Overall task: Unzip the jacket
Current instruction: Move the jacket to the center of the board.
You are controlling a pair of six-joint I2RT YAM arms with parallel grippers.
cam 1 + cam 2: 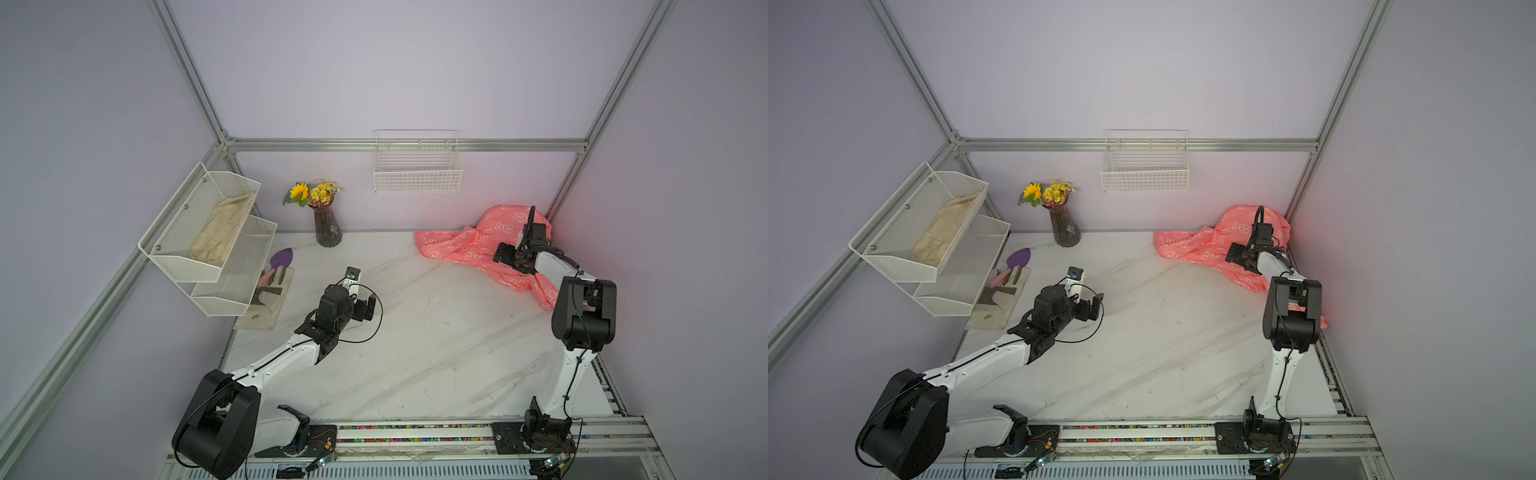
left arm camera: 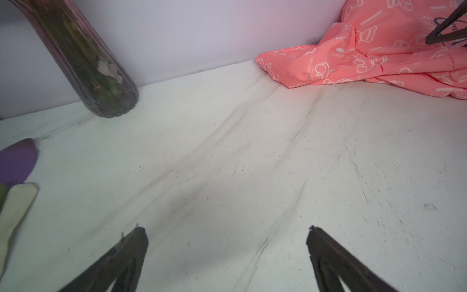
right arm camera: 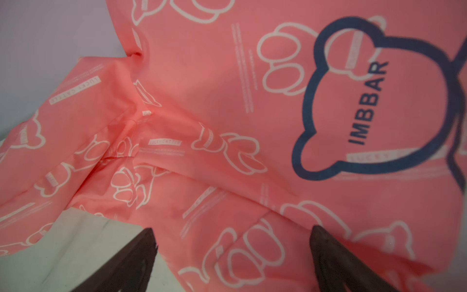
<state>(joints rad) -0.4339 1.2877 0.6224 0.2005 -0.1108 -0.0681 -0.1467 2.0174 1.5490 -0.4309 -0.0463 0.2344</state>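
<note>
Left arm [image 1: 270, 365] up close reached low, short of the vase [image 1: 328, 228], left claw [image 2: 227, 232] spread wide over bare table [image 1: 415, 353]. Well apart from the vase, along the same wall [image 1: 498, 195], the jacket [image 1: 469, 249] lay crumpled. Right claw [image 3: 232, 232] hung just over it, spread, holding nothing. Looked light, limp, slippery; pinch the zipper pull, though none showed.

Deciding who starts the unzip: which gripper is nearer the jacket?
Right. The right gripper is open just over the jacket; the left gripper is open above bare table, well apart from it.
</note>
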